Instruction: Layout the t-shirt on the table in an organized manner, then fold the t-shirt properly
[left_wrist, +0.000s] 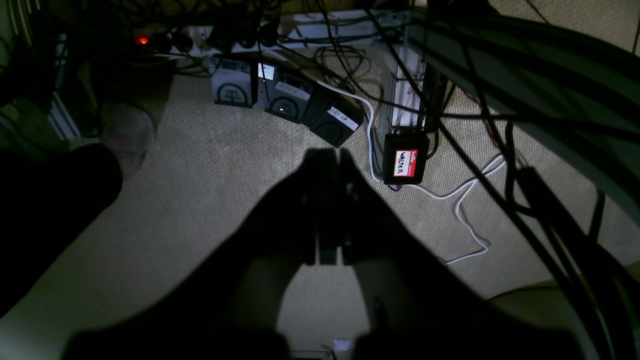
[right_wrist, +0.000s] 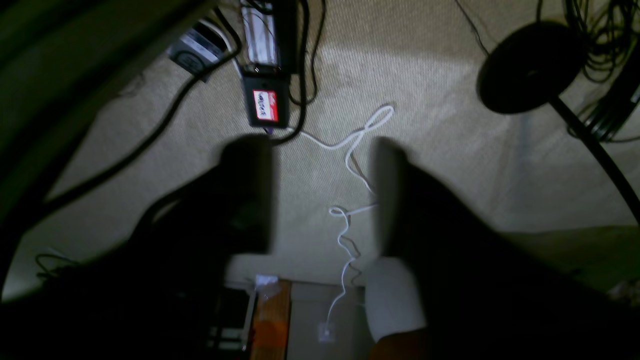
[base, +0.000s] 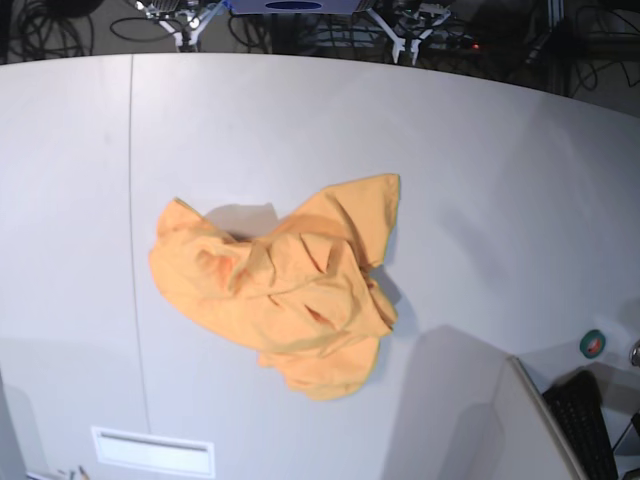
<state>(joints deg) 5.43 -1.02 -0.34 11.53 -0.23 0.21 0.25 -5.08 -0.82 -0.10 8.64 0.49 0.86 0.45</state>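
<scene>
The t-shirt (base: 285, 290), light orange, lies in a crumpled heap near the middle of the table (base: 480, 170), with folds bunched over each other. Both grippers show at the top edge of the base view. Both wrist views look down at carpeted floor and show neither shirt nor table. My left gripper (left_wrist: 326, 156) is a dark silhouette with its fingers pressed together, shut on nothing. The dark fingers (right_wrist: 247, 190) of my right gripper (right_wrist: 317, 150) stand well apart, open, with only floor and white cable between them.
A dark seam line (base: 132, 200) crosses the table's left part. A keyboard (base: 590, 420) and a tape roll (base: 593, 343) sit at the lower right. On the floor lie a black box with a red label (left_wrist: 405, 162), white cable (right_wrist: 350, 150), power bricks (left_wrist: 285, 97) and a round black stand base (right_wrist: 525, 67).
</scene>
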